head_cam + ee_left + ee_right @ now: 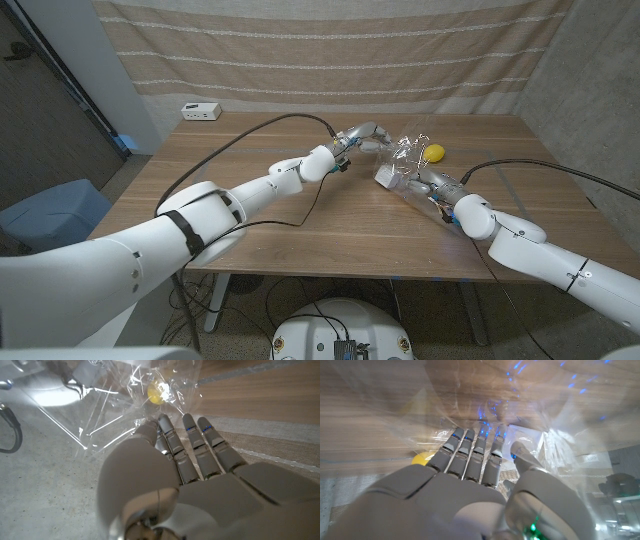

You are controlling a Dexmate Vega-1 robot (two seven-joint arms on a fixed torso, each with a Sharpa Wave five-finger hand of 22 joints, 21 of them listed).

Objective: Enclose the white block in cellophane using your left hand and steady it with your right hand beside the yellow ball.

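My left hand (366, 135) pinches the cellophane (408, 152) over the white block (388, 177), with my right hand (428, 180) beside it; next, fold it down.

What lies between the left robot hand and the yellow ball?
In the left wrist view, clear cellophane lies between the left robot hand and the yellow ball.
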